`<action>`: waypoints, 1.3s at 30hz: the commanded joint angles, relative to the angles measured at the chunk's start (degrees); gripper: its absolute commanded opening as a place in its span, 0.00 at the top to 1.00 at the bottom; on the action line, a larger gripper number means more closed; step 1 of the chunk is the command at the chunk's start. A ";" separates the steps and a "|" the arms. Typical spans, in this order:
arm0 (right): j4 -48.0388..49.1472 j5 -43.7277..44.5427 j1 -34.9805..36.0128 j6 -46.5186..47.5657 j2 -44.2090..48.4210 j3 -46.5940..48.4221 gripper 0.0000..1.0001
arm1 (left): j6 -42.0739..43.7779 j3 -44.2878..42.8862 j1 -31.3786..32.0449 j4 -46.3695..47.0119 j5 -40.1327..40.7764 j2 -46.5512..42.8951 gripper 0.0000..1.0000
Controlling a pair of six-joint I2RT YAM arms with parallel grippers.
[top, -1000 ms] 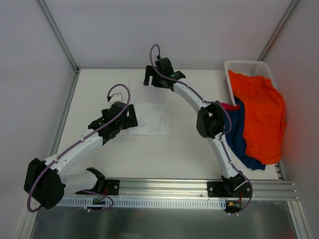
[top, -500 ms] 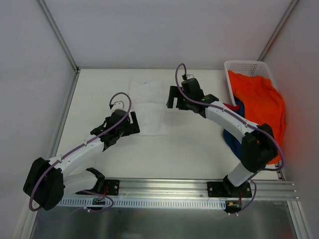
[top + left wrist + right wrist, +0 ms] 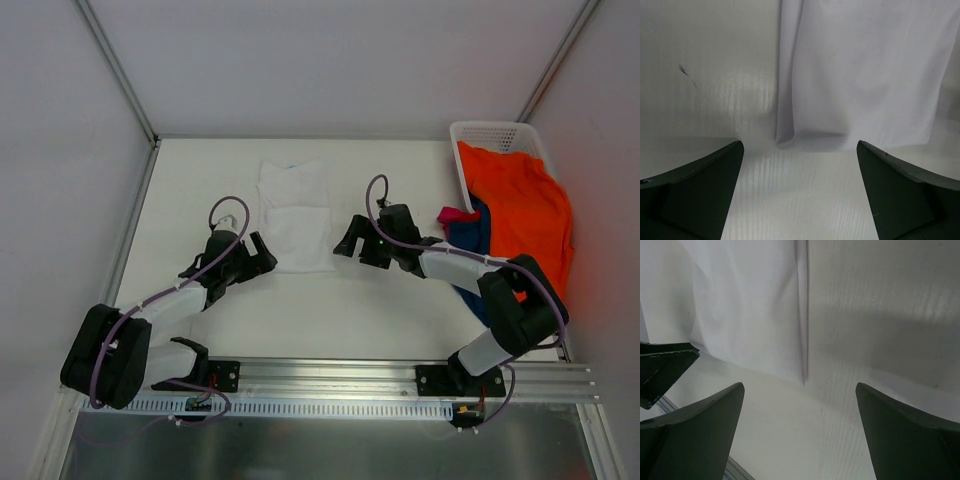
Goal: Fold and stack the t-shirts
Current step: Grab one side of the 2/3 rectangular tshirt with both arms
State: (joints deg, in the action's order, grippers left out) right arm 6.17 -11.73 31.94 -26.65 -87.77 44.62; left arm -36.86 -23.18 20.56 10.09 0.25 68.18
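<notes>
The white t-shirt [image 3: 296,215] lies folded into a long strip on the table, its collar at the far end. My left gripper [image 3: 263,256] stands open just off the strip's near left corner. My right gripper [image 3: 346,242] is open to the right of the near right corner. In the left wrist view the white t-shirt [image 3: 865,75] ends just ahead of the empty left gripper [image 3: 799,150]. The right wrist view has the white t-shirt's [image 3: 750,305] corner ahead of the empty right gripper [image 3: 799,387]. Orange [image 3: 525,215], navy [image 3: 468,245] and magenta [image 3: 457,213] t-shirts are piled at the right.
A white lattice basket [image 3: 488,134] stands at the back right, with the orange t-shirt spilling out of it over the table. Metal frame posts and white walls enclose the table. One finger of the left gripper [image 3: 665,365] shows in the right wrist view.
Both arms have drawn back toward me. The right gripper came from the far end of the white t-shirt down to its near right side. The left gripper lowered beside the shirt's left edge.
</notes>
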 commanded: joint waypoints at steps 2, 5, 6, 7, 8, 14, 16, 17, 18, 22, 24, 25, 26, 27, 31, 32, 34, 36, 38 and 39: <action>12.62 -5.50 -0.39 -5.60 -4.60 -0.94 0.01 | -2.07 1.64 -1.39 6.34 -3.59 1.16 0.01; 16.92 -7.43 -0.39 -8.14 -9.25 -1.11 0.01 | -3.30 2.96 -1.83 8.62 -3.33 1.08 0.01; 17.90 -7.61 -0.39 -8.67 -10.13 -1.03 0.01 | -3.74 3.31 -1.92 8.63 -3.33 1.16 0.01; 18.52 -7.78 -0.39 -9.20 -10.93 -0.94 0.01 | -4.79 3.58 -2.01 9.59 -3.41 1.34 0.01; 19.57 -7.87 -0.48 -10.16 -11.63 -0.77 0.02 | -5.41 3.84 -2.01 10.04 -3.94 1.60 0.01; 23.00 -8.23 -0.04 -12.98 -15.76 -0.32 0.03 | -10.24 5.07 -2.19 12.76 -5.35 3.80 0.01; 23.44 -8.22 0.05 -13.60 -16.47 -0.32 0.06 | -11.56 5.51 -2.10 13.55 -5.70 4.50 0.02; 24.23 -8.05 0.22 -13.86 -16.99 -0.50 0.07 | -11.83 5.69 -2.10 14.25 -5.70 4.68 0.02; 24.41 -8.05 0.40 -14.21 -17.17 -0.59 0.09 | -12.09 5.95 -2.19 14.61 -5.79 4.85 0.03; 24.41 -7.35 0.75 -14.13 -17.70 -0.85 0.25 | -12.97 6.13 -2.19 15.49 -6.31 5.29 0.08; 24.41 -7.08 0.75 -14.22 -17.88 -1.03 0.36 | -13.15 6.13 -2.19 15.49 -6.40 5.29 0.09; 24.41 -7.08 0.84 -14.21 -17.88 -1.20 0.52 | -13.32 6.22 -2.19 15.58 -6.40 5.38 0.10; 24.41 -7.08 0.93 -14.30 -17.97 -1.20 0.65 | -13.32 6.30 -2.10 15.58 -6.49 5.29 0.10; 24.41 -7.00 0.93 -14.30 -17.97 -1.20 0.71 | -13.41 6.39 -2.19 15.58 -6.49 5.12 0.11; 24.06 -6.73 1.10 -14.48 -17.97 -1.47 0.96 | -13.50 6.92 -2.19 15.32 -6.23 4.42 0.14; 23.97 -6.73 1.28 -14.57 -18.05 -1.55 0.99 | -13.50 7.18 -2.10 15.31 -5.97 4.24 0.16; 23.88 -6.73 1.28 -14.57 -18.23 -1.64 1.00 | -13.50 7.27 -2.10 15.23 -5.88 4.06 0.19; 23.88 -6.64 1.28 -14.57 -18.32 -1.82 0.99 | -13.59 7.45 -2.19 15.23 -5.70 3.98 0.28; 23.88 -6.47 1.37 -14.65 -18.23 -2.08 0.99 | -13.68 7.45 -2.19 15.14 -5.87 4.06 0.43; 23.88 -6.38 1.45 -14.65 -18.14 -2.17 0.99 | -13.76 7.45 -2.10 15.14 -5.96 4.15 0.58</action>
State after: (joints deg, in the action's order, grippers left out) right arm 30.44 -18.90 32.84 -41.36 -105.65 43.29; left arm -50.85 -16.84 19.00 26.96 -5.50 72.42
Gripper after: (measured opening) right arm 0.015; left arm 0.521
